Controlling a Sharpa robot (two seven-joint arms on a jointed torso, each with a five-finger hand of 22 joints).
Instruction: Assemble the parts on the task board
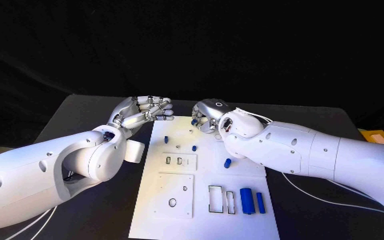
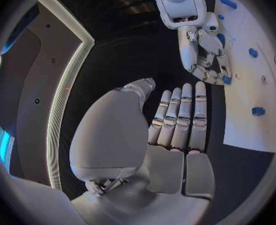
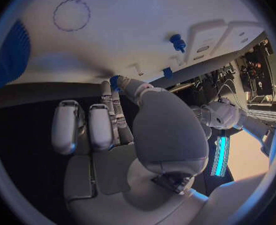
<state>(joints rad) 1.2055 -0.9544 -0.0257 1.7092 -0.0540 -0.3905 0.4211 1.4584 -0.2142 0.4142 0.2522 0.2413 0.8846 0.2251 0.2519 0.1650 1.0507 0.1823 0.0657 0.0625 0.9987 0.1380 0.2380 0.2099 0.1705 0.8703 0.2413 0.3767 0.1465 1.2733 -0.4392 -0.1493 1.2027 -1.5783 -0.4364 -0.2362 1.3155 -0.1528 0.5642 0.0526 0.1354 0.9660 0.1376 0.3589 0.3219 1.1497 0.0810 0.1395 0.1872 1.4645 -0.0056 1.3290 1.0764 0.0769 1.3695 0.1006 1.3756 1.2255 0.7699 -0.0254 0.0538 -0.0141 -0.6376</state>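
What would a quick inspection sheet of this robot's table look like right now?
Surface: black table, dark cloth behind.
Job's things: white task board mid-table; small blue parts lie on it, some standing as pegs.
Clutter: nothing seen.
Hands: left hand beside the board's far corner, fingers part open, holding nothing; right hand at the board's far end, pinching a small blue part.
Cables: white cable trails under the right arm.
Surroundings: yellow object at the table's right edge.

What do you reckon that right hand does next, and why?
Probably let go. The right hand pinches a small blue part at the far end of the task board, so letting go of it there comes first. The left hand hovers beside the board, holding nothing.
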